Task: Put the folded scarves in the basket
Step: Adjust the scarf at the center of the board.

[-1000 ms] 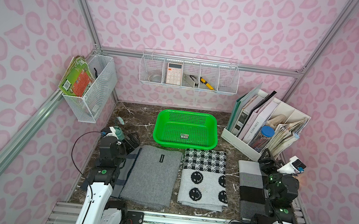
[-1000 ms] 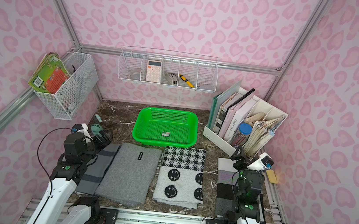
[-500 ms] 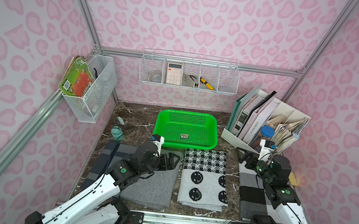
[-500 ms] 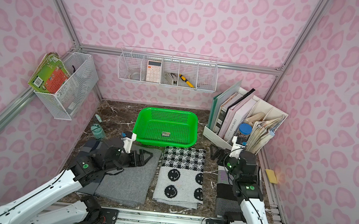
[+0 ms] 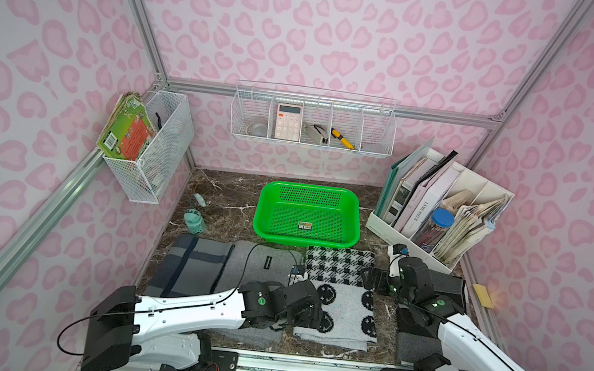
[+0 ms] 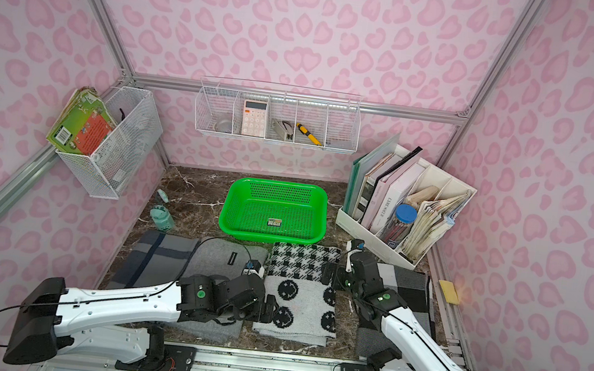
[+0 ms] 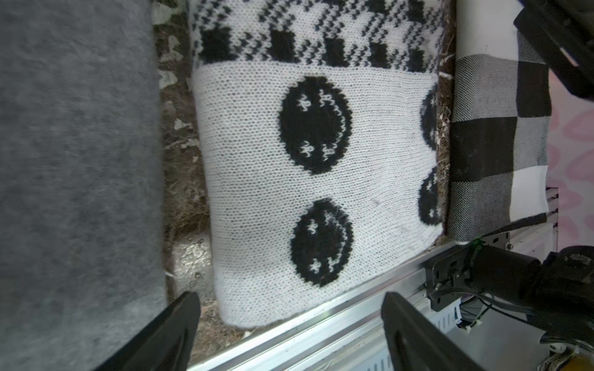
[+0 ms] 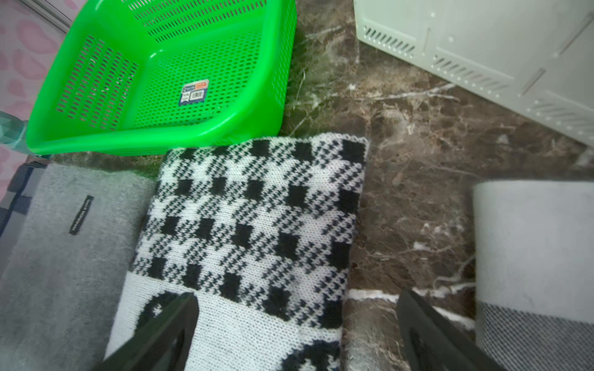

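The left gripper point(image 7: 289, 300) hangs wide open and empty over the near left corner of the black-and-white scarf point(image 5: 341, 302), which lies flat just in front of the basket point(image 5: 309, 195). The right gripper point(image 8: 297, 298), equally open and empty, straddles the scarf's right edge, likely for a two-sided lift. A second ago both sat folded at the sides.

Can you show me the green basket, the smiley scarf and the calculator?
green basket point(image 5: 260, 209): in a top view, on its left rim.
smiley scarf point(image 5: 344, 306): in a top view, on its white knit middle.
calculator point(image 5: 288, 124): in a top view, on its keypad.
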You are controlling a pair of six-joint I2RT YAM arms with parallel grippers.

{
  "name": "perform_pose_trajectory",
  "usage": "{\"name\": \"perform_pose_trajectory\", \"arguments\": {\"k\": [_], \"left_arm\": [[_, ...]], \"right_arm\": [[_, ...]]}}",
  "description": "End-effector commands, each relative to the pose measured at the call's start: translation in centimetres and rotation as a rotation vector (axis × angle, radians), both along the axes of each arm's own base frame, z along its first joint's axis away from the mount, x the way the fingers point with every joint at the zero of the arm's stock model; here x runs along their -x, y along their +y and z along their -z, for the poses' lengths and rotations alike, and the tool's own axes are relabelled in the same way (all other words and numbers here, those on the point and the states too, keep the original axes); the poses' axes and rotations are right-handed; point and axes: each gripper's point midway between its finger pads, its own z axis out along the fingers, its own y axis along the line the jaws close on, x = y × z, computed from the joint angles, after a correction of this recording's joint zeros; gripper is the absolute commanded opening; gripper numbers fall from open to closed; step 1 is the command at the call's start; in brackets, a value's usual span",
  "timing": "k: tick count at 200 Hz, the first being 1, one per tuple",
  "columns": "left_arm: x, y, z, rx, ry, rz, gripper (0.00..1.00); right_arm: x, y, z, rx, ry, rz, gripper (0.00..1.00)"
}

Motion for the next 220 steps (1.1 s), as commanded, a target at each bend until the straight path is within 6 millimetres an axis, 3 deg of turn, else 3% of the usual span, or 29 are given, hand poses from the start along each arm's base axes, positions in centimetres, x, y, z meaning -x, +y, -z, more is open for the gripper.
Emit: {"name": "perform_pose_trajectory", "arguments": {"k": [1,46,99,142,173,197,220], "left_arm": [[0.1,-1.1,0.7,0.031,0.047,-0.052,0.93],[0.7,1.2,2.9,-0.009,0.094,-0.189,0.93],[2.8,-0.3,4.6,-0.007,0.129,-0.19,0.91],[3.3,-1.9,6.2,-0.01,0.171,-0.217,0.84],[3.3,-2.1,7.2,-0.007,0.19,-0.267,0.74],[2.9,-1.9,7.3,-0.011,0.179,-0.293,0.6],[2.5,-0.5,7.1,-0.079,0.16,-0.353,0.34]], "right_arm": [[-0.4,0.8,0.0,-0.069,-0.016,0.008,0.99],[-0.5,1.1,2.1,-0.078,0.023,0.019,0.99],[-1.4,1.7,3.1,-0.117,0.035,0.034,0.99],[-1.1,2.1,5.5,-0.089,0.131,0.023,0.92],[-0.5,2.4,6.5,-0.1,0.164,0.009,0.78],[-0.1,1.9,6.6,-0.101,0.15,0.022,0.55],[0.3,1.0,6.5,-0.09,0.125,0.049,0.3]]}}
